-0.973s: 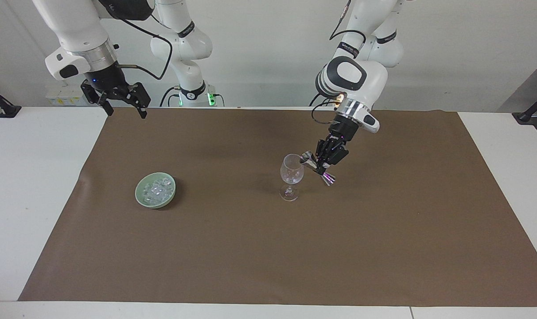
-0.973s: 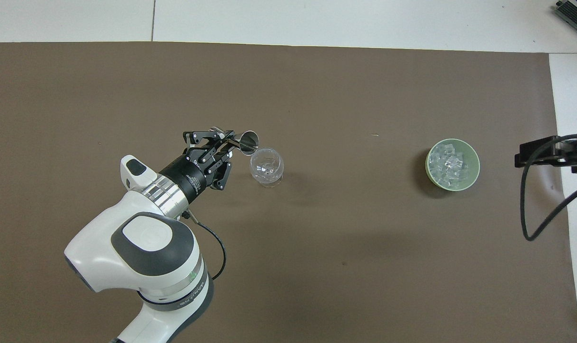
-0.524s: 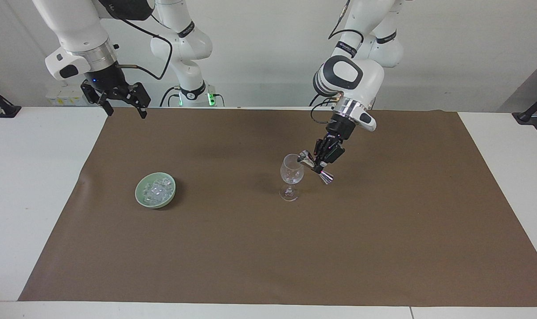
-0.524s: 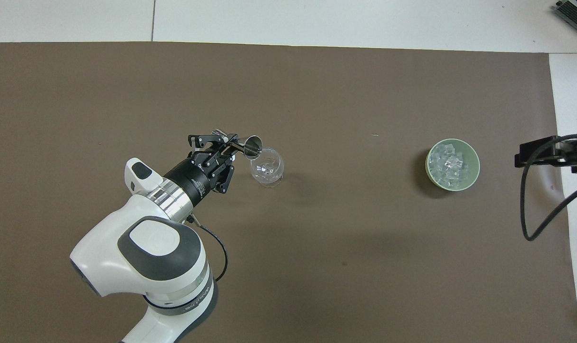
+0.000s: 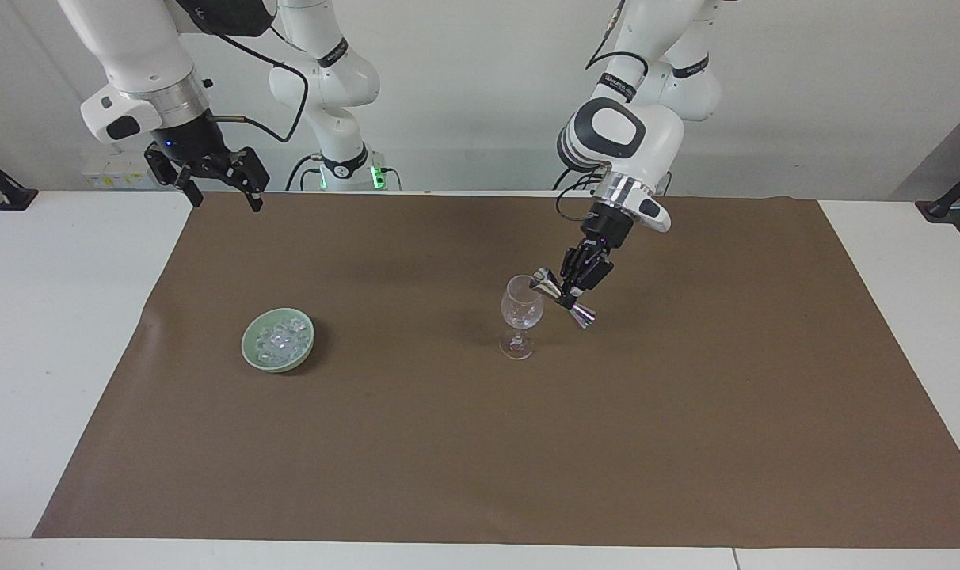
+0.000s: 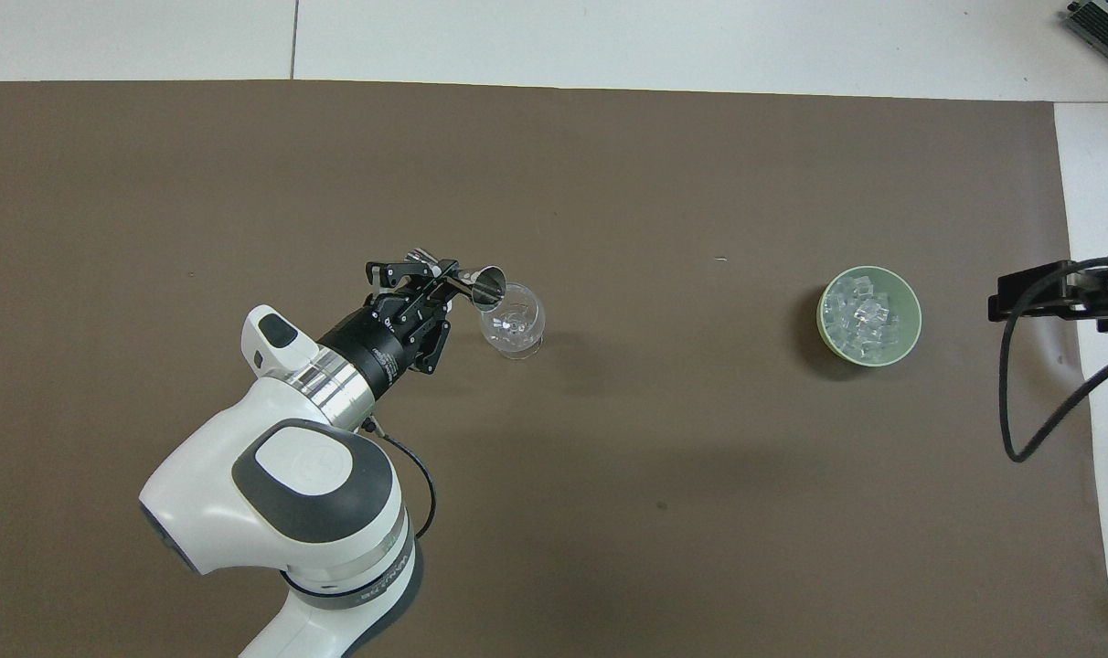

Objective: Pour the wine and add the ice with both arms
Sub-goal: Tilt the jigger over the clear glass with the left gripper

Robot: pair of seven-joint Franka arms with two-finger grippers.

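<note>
While your left gripper (image 5: 569, 290) is clamped on the steel jigger (image 5: 563, 298), keep its mouth over the wine glass (image 5: 521, 313) rim | right gripper (image 5: 207, 176) waits, fingers apart | ice (image 5: 278, 339) sits in the green bowl (image 5: 259, 359), 9 o'clock of the glass facing view

You find no readable text here; the lettering on the left arm's (image 6: 280, 512) dark joint band stays illegible.

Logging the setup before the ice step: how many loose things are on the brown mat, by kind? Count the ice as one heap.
Stemmed glass: 1, standing
Green bowl: 1
Heap of ice: 1, in the bowl
Metal measuring cup: 1, tilted at the glass's rim, in the left claw
Total: 4
</note>
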